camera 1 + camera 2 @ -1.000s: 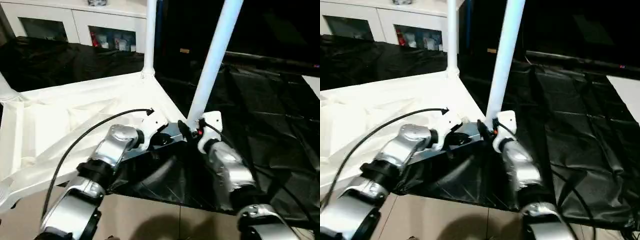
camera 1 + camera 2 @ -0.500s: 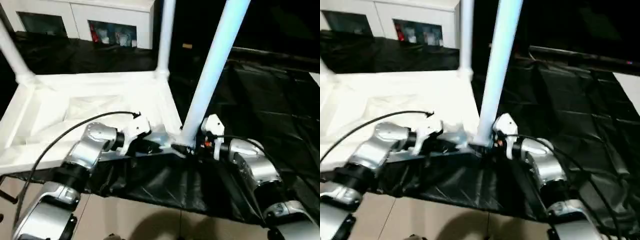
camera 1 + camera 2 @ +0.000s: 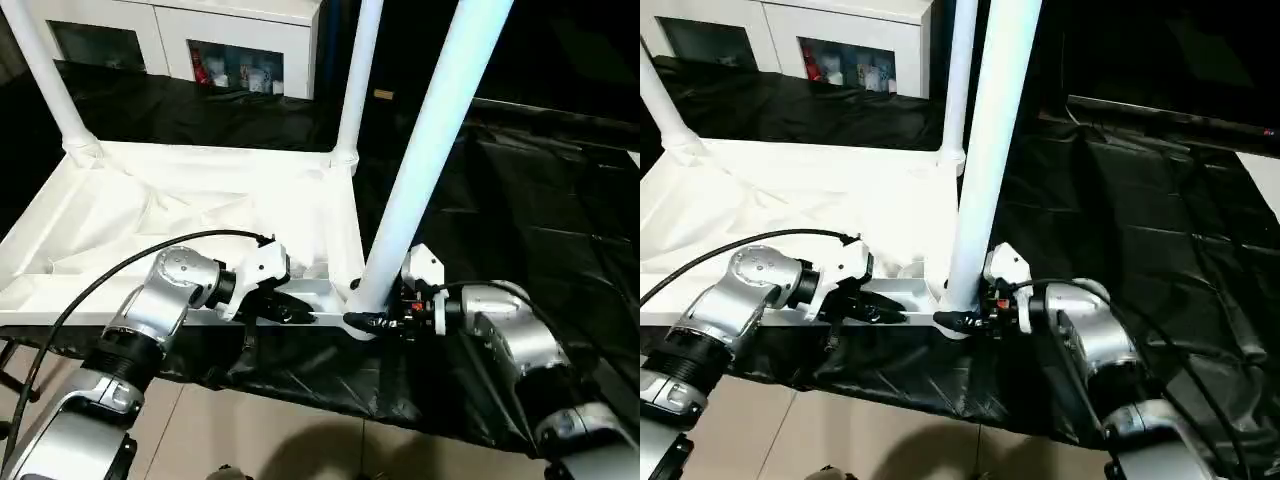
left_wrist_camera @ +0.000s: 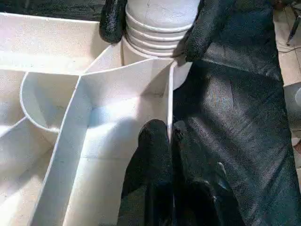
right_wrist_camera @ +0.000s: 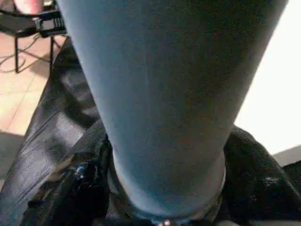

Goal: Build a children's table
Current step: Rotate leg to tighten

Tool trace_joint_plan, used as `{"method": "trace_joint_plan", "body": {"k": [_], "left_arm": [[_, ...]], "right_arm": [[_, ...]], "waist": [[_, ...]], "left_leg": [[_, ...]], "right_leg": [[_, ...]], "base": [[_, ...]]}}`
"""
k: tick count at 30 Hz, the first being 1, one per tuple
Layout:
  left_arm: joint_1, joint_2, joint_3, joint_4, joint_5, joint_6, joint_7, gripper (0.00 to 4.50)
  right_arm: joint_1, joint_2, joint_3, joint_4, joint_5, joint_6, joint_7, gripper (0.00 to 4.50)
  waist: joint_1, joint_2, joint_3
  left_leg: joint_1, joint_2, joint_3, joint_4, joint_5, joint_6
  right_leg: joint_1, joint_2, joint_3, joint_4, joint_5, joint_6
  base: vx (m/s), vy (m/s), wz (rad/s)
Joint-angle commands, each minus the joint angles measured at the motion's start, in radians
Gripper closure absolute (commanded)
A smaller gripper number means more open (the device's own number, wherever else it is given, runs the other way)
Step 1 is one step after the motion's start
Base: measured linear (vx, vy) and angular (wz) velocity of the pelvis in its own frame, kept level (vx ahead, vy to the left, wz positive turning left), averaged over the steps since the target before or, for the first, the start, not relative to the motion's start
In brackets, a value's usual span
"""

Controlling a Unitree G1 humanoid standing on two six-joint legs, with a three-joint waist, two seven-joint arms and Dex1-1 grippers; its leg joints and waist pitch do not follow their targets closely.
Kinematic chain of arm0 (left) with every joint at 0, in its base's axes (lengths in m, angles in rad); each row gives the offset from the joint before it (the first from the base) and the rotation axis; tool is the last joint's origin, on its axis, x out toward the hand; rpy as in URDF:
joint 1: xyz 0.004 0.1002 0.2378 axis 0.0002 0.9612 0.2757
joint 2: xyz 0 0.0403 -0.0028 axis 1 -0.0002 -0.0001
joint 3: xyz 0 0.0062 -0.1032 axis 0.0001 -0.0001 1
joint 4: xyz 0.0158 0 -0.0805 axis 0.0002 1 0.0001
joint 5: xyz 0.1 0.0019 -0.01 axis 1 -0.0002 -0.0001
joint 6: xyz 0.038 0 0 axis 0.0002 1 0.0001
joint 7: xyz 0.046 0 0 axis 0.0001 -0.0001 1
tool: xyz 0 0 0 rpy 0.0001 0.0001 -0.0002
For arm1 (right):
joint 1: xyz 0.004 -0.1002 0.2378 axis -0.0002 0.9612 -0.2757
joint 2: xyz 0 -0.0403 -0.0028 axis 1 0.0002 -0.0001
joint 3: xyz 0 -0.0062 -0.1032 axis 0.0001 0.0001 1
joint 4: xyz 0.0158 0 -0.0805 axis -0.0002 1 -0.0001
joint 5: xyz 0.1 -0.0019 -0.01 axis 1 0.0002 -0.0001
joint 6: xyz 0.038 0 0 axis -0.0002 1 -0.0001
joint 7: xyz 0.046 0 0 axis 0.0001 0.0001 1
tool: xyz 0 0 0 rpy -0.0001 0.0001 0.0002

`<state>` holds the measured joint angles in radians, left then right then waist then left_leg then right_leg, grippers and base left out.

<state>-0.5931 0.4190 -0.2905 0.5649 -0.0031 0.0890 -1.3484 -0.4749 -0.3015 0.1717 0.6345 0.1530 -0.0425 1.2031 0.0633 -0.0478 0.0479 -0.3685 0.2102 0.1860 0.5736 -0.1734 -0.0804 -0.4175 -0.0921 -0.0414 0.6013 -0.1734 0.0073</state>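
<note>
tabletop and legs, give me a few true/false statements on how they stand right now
1. The tabletop lies with its ribbed underside up. True.
2. Three legs rise from its corner sockets. True: the near leg, the far leg and a third leg.
3. The right end effector grips the far leg. False: its fingers flank the base of the near leg, at the near corner.
4. The left end effector stands wide open above the tabletop. False: it is shut, pinching the thin rim wall near that same corner.
5. The tabletop rests on a bare wooden floor. False: it lies on a black sheet.
</note>
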Motion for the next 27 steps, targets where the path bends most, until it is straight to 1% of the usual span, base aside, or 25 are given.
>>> {"method": "trace_joint_plan", "body": {"k": [1, 2, 3, 5, 6, 7, 8, 9, 10, 11, 12, 13, 14, 15, 16, 17, 18, 19, 20, 22, 23, 24, 25, 26, 27], "left_arm": [[0.004, -0.025, 0.007, 0.002, -0.012, 0.020, 0.028, 4.50], [0.001, -0.039, 0.007, 0.015, 0.001, 0.034, 0.071, 4.50], [-0.002, -0.059, 0.007, 0.028, 0.015, 0.055, 0.125, 4.50], [-0.011, -0.102, 0.012, 0.051, 0.028, 0.075, 0.199, 4.50], [-0.020, -0.136, 0.013, 0.068, 0.040, 0.091, 0.259, 4.50], [-0.020, -0.136, 0.013, 0.068, 0.040, 0.091, 0.259, 4.50], [-0.032, -0.178, 0.013, 0.093, 0.052, 0.106, 0.325, 4.50], [-0.040, -0.202, 0.012, 0.109, 0.059, 0.111, 0.360, 4.50], [-0.049, -0.228, 0.011, 0.128, 0.067, 0.111, 0.403, 4.50], [-0.055, -0.247, 0.012, 0.142, 0.072, 0.110, 0.435, 4.50], [-0.063, -0.270, 0.014, 0.160, 0.074, 0.109, 0.468, 4.50], [-0.063, -0.270, 0.014, 0.160, 0.074, 0.109, 0.468, 4.50], [-0.072, -0.313, 0.010, 0.187, 0.082, 0.104, 0.525, 4.50], [-0.074, -0.332, 0.011, 0.195, 0.087, 0.102, 0.545, 4.50], [-0.074, -0.338, 0.013, 0.196, 0.087, 0.101, 0.549, 4.50], [-0.074, -0.339, 0.014, 0.196, 0.087, 0.101, 0.550, 4.50], [-0.075, -0.344, 0.016, 0.192, 0.088, 0.102, 0.551, 4.50], [-0.076, -0.340, 0.017, 0.188, 0.089, 0.100, 0.547, 4.50], [-0.076, -0.333, 0.017, 0.184, 0.090, 0.095, 0.539, 4.50], [-0.078, -0.306, 0.019, 0.174, 0.093, 0.068, 0.506, 4.50], [-0.078, -0.305, 0.019, 0.173, 0.093, 0.067, 0.504, 4.50], [-0.076, -0.292, 0.020, 0.168, 0.091, 0.062, 0.490, 4.50], [-0.074, -0.277, 0.020, 0.163, 0.089, 0.047, 0.470, 4.50], [-0.070, -0.257, 0.024, 0.149, 0.079, 0.049, 0.439, 4.50], [-0.068, -0.247, 0.027, 0.144, 0.074, 0.049, 0.421, 4.50]], "right_arm": [[0.027, 0.020, -0.007, -0.018, 0.008, 0.032, -0.048, 1.80], [0.035, 0.042, -0.028, -0.018, 0.010, 0.035, -0.112, 1.81], [0.045, 0.073, -0.054, -0.016, 0.004, 0.035, -0.204, 1.81], [0.051, 0.112, -0.069, -0.002, -0.014, 0.028, -0.316, 1.81], [0.047, 0.147, -0.084, 0.019, -0.023, 0.030, -0.406, 1.82], [0.047, 0.147, -0.084, 0.019, -0.023, 0.030, -0.406, 1.82], [0.039, 0.193, -0.104, 0.046, -0.028, 0.026, -0.511, 1.82], [0.032, 0.220, -0.116, 0.064, -0.030, 0.026, -0.572, 1.82], [0.022, 0.249, -0.127, 0.085, -0.034, 0.024, -0.638, 1.82], [0.016, 0.270, -0.133, 0.096, -0.039, 0.022, -0.685, 1.82], [0.003, 0.298, -0.138, 0.114, -0.044, 0.019, -0.740, 1.82], [0.003, 0.298, -0.138, 0.114, -0.044, 0.019, -0.740, 1.82], [-0.027, 0.360, -0.138, 0.133, -0.061, 0.015, -0.832, 1.82], [-0.039, 0.386, -0.129, 0.134, -0.080, 0.004, -0.868, 1.82], [-0.043, 0.392, -0.121, 0.131, -0.089, -0.004, -0.871, 1.82], [-0.043, 0.393, -0.120, 0.131, -0.091, -0.006, -0.872, 1.82], [-0.048, 0.400, -0.117, 0.124, -0.097, -0.025, -0.874, 1.48], [-0.048, 0.396, -0.121, 0.120, -0.093, -0.029, -0.865, 1.48], [-0.046, 0.389, -0.125, 0.113, -0.085, -0.030, -0.844, 1.13], [-0.033, 0.351, -0.134, 0.096, -0.066, -0.033, -0.773, 1.09], [-0.033, 0.349, -0.134, 0.096, -0.065, -0.034, -0.768, 1.09], [-0.027, 0.332, -0.132, 0.089, -0.061, -0.036, -0.740, 0.84], [-0.024, 0.314, -0.129, 0.087, -0.061, -0.037, -0.717, 0.71], [-0.021, 0.285, -0.123, 0.081, -0.064, -0.040, -0.685, 0.66], [-0.020, 0.269, -0.120, 0.081, -0.071, -0.045, -0.672, 0.66]], "waist": [[0.001, 0.005, -0.064], [0.001, 0.003, -0.062], [-0.003, 0.005, -0.060], [-0.008, 0.000, -0.058], [-0.011, 0.002, -0.058], [-0.013, 0.002, -0.056], [-0.015, 0.000, -0.056], [-0.016, 0.001, -0.053], [-0.017, 0.000, -0.053], [-0.017, 0.007, -0.052], [-0.021, 0.003, -0.050], [-0.022, 0.004, -0.048], [-0.026, 0.013, -0.047], [-0.030, 0.014, -0.049], [-0.033, 0.011, -0.048], [-0.033, 0.014, -0.051], [-0.031, 0.017, -0.052], [-0.031, 0.017, -0.052], [-0.031, 0.016, -0.054], [-0.032, 0.020, -0.055], [-0.031, 0.019, -0.056], [-0.030, 0.020, -0.056], [-0.031, 0.021, -0.056], [-0.031, 0.027, -0.056], [-0.030, 0.023, -0.058]], "left_leg": [[0.012, 0.018, 0.005, -0.062, -0.210, 0.043], [0.011, 0.018, 0.005, -0.062, -0.213, 0.044], [0.013, 0.018, 0.003, -0.066, -0.240, 0.028], [0.013, 0.016, -0.001, -0.070, -0.268, 0.008], [0.014, 0.014, -0.002, -0.071, -0.284, -0.003], [0.016, 0.015, -0.001, -0.072, -0.297, -0.005], [0.014, 0.013, -0.003, -0.072, -0.308, -0.010], [0.019, 0.012, -0.003, -0.072, -0.329, -0.016], [0.020, 0.012, -0.005, -0.072, -0.337, -0.020], [0.017, 0.009, -0.009, -0.075, -0.357, -0.023], [0.020, 0.008, -0.009, -0.075, -0.381, -0.020], [0.021, 0.008, -0.010, -0.076, -0.394, -0.021], [0.023, 0.007, -0.012, -0.077, -0.416, -0.022], [0.022, 0.005, -0.016, -0.078, -0.424, -0.028], [0.023, 0.004, -0.016, -0.078, -0.429, -0.029], [0.023, 0.005, -0.017, -0.078, -0.433, -0.023], [0.022, 0.005, -0.016, -0.077, -0.430, -0.013], [0.020, 0.005, -0.015, -0.078, -0.428, -0.010], [0.017, 0.005, -0.015, -0.079, -0.417, -0.005], [0.016, 0.006, -0.013, -0.079, -0.415, 0.001], [0.014, 0.006, -0.013, -0.079, -0.410, 0.006], [0.013, 0.007, -0.012, -0.079, -0.400, 0.010], [0.013, 0.007, -0.011, -0.078, -0.395, 0.011], [0.013, 0.008, -0.010, -0.078, -0.387, 0.013], [0.011, 0.008, -0.009, -0.076, -0.373, 0.015]], "right_leg": [[0.054, -0.033, 0.027, -0.054, -0.127, -0.260], [0.054, -0.033, 0.028, -0.055, -0.131, -0.259], [0.050, -0.035, 0.029, -0.061, -0.181, -0.247], [0.051, -0.036, 0.028, -0.068, -0.246, -0.226], [0.048, -0.036, 0.029, -0.072, -0.287, -0.210], [0.044, -0.036, 0.030, -0.076, -0.306, -0.204], [0.045, -0.037, 0.030, -0.079, -0.339, -0.191], [0.037, -0.037, 0.030, -0.086, -0.381, -0.178], [0.036, -0.038, 0.029, -0.087, -0.399, -0.172], [0.040, -0.038, 0.027, -0.090, -0.435, -0.157], [0.036, -0.037, 0.026, -0.098, -0.468, -0.143], [0.033, -0.038, 0.026, -0.100, -0.488, -0.137], [0.031, -0.038, 0.024, -0.107, -0.515, -0.125], [0.032, -0.037, 0.022, -0.108, -0.535, -0.114], [0.031, -0.036, 0.021, -0.111, -0.544, -0.108], [0.033, -0.035, 0.020, -0.111, -0.536, -0.104], [0.032, -0.035, 0.022, -0.111, -0.519, -0.106], [0.032, -0.035, 0.022, -0.111, -0.511, -0.108], [0.035, -0.034, 0.023, -0.108, -0.486, -0.114], [0.035, -0.033, 0.023, -0.106, -0.455, -0.125], [0.039, -0.033, 0.023, -0.103, -0.436, -0.133], [0.040, -0.033, 0.024, -0.101, -0.412, -0.143], [0.040, -0.032, 0.025, -0.101, -0.402, -0.147], [0.040, -0.033, 0.026, -0.099, -0.382, -0.159], [0.045, -0.033, 0.026, -0.095, -0.358, -0.169]], "base": [[0.000, 0.000, 0.00], [0.000, 0.000, 0.00], [0.000, 0.000, 0.00], [0.000, 0.000, 0.00], [0.000, 0.000, 0.00], [0.000, 0.000, 0.00], [0.000, 0.000, 0.00], [0.000, 0.000, 0.00], [0.000, 0.000, 0.00], [0.000, 0.000, 0.00], [0.000, 0.000, 0.00], [0.000, 0.000, 0.00], [0.000, 0.000, 0.00], [0.000, 0.000, 0.00], [0.000, 0.000, 0.00], [0.000, 0.000, 0.00], [0.000, 0.000, 0.00], [0.000, 0.000, 0.00], [0.000, 0.000, 0.00], [0.000, 0.000, 0.00], [0.000, 0.000, 0.00], [0.000, 0.000, 0.00], [0.000, 0.000, 0.00], [0.000, 0.000, 0.00], [0.000, 0.000, 0.00]]}}
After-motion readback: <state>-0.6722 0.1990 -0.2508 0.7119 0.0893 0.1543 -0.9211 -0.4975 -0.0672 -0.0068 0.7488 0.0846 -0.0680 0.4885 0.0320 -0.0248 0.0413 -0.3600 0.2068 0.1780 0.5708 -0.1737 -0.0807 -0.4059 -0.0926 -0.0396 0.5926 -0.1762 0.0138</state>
